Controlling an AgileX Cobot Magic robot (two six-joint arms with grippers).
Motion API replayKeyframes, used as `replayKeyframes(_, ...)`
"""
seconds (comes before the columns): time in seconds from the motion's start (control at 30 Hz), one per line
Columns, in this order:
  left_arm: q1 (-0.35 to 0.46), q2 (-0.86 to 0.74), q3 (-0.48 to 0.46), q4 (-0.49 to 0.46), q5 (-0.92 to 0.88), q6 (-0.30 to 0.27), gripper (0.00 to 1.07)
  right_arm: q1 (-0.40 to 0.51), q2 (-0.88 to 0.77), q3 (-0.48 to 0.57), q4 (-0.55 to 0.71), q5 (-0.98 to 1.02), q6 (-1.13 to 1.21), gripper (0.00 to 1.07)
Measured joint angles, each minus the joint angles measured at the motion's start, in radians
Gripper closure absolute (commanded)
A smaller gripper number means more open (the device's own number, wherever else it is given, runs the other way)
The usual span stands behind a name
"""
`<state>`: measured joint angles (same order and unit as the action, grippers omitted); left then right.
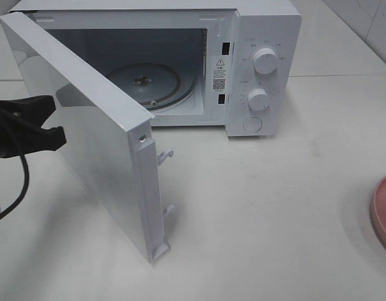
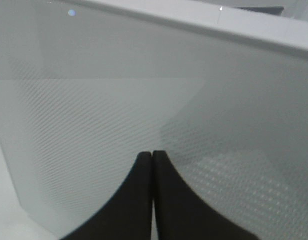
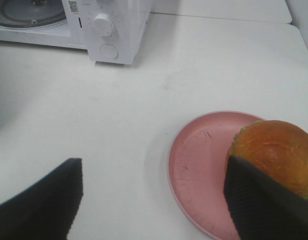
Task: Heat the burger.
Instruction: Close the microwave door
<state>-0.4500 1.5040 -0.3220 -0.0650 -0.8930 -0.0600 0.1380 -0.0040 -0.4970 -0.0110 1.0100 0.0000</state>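
Note:
The burger [image 3: 279, 150], with its glossy golden-brown bun, sits on the right side of a round pink plate [image 3: 199, 170]. My right gripper [image 3: 153, 165] hovers open above the table and the plate's near rim. One of its fingers [image 3: 264, 200] overlaps the burger's edge, and nothing lies between the jaws. The white microwave [image 1: 262, 63] stands with its door [image 1: 86, 125] swung wide and its glass turntable [image 1: 149, 81] bare. My left gripper [image 2: 152, 155] is shut and empty, close against the door's outer glass; it shows at the left edge [image 1: 52, 122] of the exterior view.
The open door juts toward the table's front on the left. Two knobs [image 1: 262, 78] and a button sit on the microwave's right panel. Only a sliver of the pink plate [image 1: 384, 210] shows at the right edge. A black cable [image 1: 20, 182] hangs below the left arm.

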Motion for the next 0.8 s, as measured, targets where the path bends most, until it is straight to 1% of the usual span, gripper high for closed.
replayKeyframes(0.03, -0.014, 0.011, -0.012, -0.027, 0.001, 0.005, 1.07, 0.0, 0.0, 0.0, 0.0, 0.0, 0.0, 0.31)
replayKeyframes(0.07, -0.039, 0.033, -0.039, -0.057, 0.001, 0.026, 1.07, 0.0, 0.0, 0.0, 0.0, 0.0, 0.0, 0.31)
replayKeyframes(0.1, -0.039, 0.033, -0.039, -0.057, 0.001, 0.026, 1.07, 0.0, 0.0, 0.0, 0.0, 0.0, 0.0, 0.31)
replayKeyframes(0.13, -0.071, 0.056, -0.068, -0.076, 0.001, 0.049, 1.07, 0.0, 0.0, 0.0, 0.0, 0.0, 0.0, 0.31)
replayKeyframes(0.17, -0.071, 0.056, -0.068, -0.076, 0.001, 0.049, 1.07, 0.0, 0.0, 0.0, 0.0, 0.0, 0.0, 0.31)
replayKeyframes(0.23, -0.111, 0.094, -0.117, -0.124, 0.001, 0.073, 1.07, 0.0, 0.0, 0.0, 0.0, 0.0, 0.0, 0.31)
replayKeyframes(0.27, -0.111, 0.094, -0.117, -0.124, 0.001, 0.073, 1.07, 0.0, 0.0, 0.0, 0.0, 0.0, 0.0, 0.31)
replayKeyframes(0.33, -0.141, 0.13, -0.165, -0.176, 0.001, 0.08, 1.07, 0.0, 0.0, 0.0, 0.0, 0.0, 0.0, 0.31)
replayKeyframes(0.37, -0.141, 0.13, -0.165, -0.176, 0.001, 0.08, 1.07, 0.0, 0.0, 0.0, 0.0, 0.0, 0.0, 0.31)
replayKeyframes(0.4, -0.155, 0.154, -0.202, -0.202, 0.011, 0.086, 1.07, 0.0, 0.0, 0.0, 0.0, 0.0, 0.0, 0.31)
replayKeyframes(0.43, -0.155, 0.154, -0.202, -0.202, 0.011, 0.086, 1.07, 0.0, 0.0, 0.0, 0.0, 0.0, 0.0, 0.31)
replayKeyframes(0.47, -0.162, 0.167, -0.225, -0.213, 0.026, 0.093, 1.07, 0.0, 0.0, 0.0, 0.0, 0.0, 0.0, 0.31)
replayKeyframes(0.5, -0.173, 0.19, -0.268, -0.236, 0.056, 0.107, 1.07, 0.0, 0.0, 0.0, 0.0, 0.0, 0.0, 0.31)
replayKeyframes(0.53, -0.173, 0.19, -0.268, -0.236, 0.056, 0.107, 1.07, 0.0, 0.0, 0.0, 0.0, 0.0, 0.0, 0.31)
replayKeyframes(0.57, -0.179, 0.203, -0.292, -0.252, 0.066, 0.119, 1.07, 0.0, 0.0, 0.0, 0.0, 0.0, 0.0, 0.31)
replayKeyframes(0.6, -0.193, 0.226, -0.337, -0.288, 0.086, 0.149, 1.07, 0.0, 0.0, 0.0, 0.0, 0.0, 0.0, 0.31)
replayKeyframes(0.63, -0.193, 0.226, -0.337, -0.288, 0.086, 0.149, 1.07, 0.0, 0.0, 0.0, 0.0, 0.0, 0.0, 0.31)
replayKeyframes(0.67, -0.199, 0.235, -0.356, -0.303, 0.092, 0.163, 1.07, 0.0, 0.0, 0.0, 0.0, 0.0, 0.0, 0.31)
replayKeyframes(0.7, -0.212, 0.254, -0.398, -0.335, 0.106, 0.193, 1.07, 0.0, 0.0, 0.0, 0.0, 0.0, 0.0, 0.31)
replayKeyframes(0.73, -0.212, 0.254, -0.398, -0.335, 0.106, 0.193, 1.07, 0.0, 0.0, 0.0, 0.0, 0.0, 0.0, 0.31)
replayKeyframes(0.77, -0.225, 0.277, -0.445, -0.363, 0.125, 0.225, 1.07, 0.0, 0.0, 0.0, 0.0, 0.0, 0.0, 0.31)
replayKeyframes(0.8, -0.231, 0.289, -0.468, -0.377, 0.134, 0.237, 1.07, 0.0, 0.0, 0.0, 0.0, 0.0, 0.0, 0.31)
